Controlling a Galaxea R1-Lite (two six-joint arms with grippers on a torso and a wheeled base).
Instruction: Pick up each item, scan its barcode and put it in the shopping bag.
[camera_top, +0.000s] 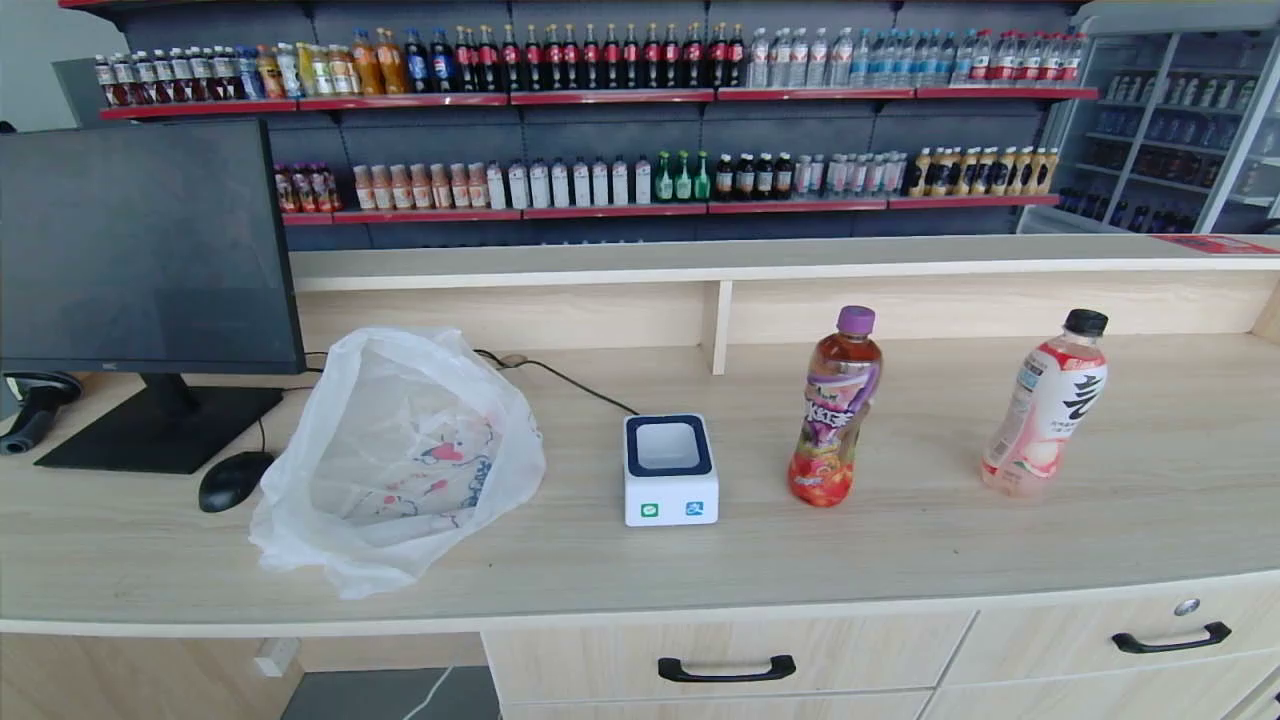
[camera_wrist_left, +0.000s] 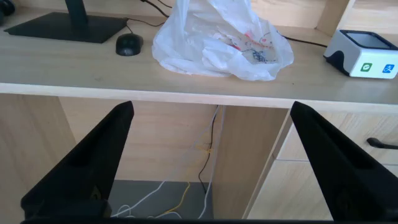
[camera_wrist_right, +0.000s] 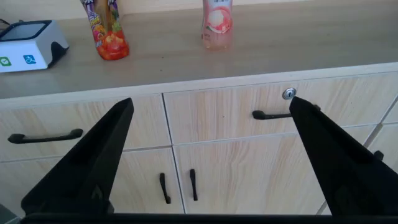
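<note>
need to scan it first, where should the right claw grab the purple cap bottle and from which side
Probably take the purple cap bottle by its labelled middle, below the tapering neck, coming from the counter's front edge: it stands upright, with the scanner and pink bottle off to either side.

The right wrist view's edge cuts off the tops of the purple-capped bottle (camera_wrist_right: 107, 34) and the pink bottle (camera_wrist_right: 217, 25). Whether the bag (camera_top: 400, 460) holds anything cannot be told. The head view's edge cuts a handheld scanner (camera_top: 30, 405).
</note>
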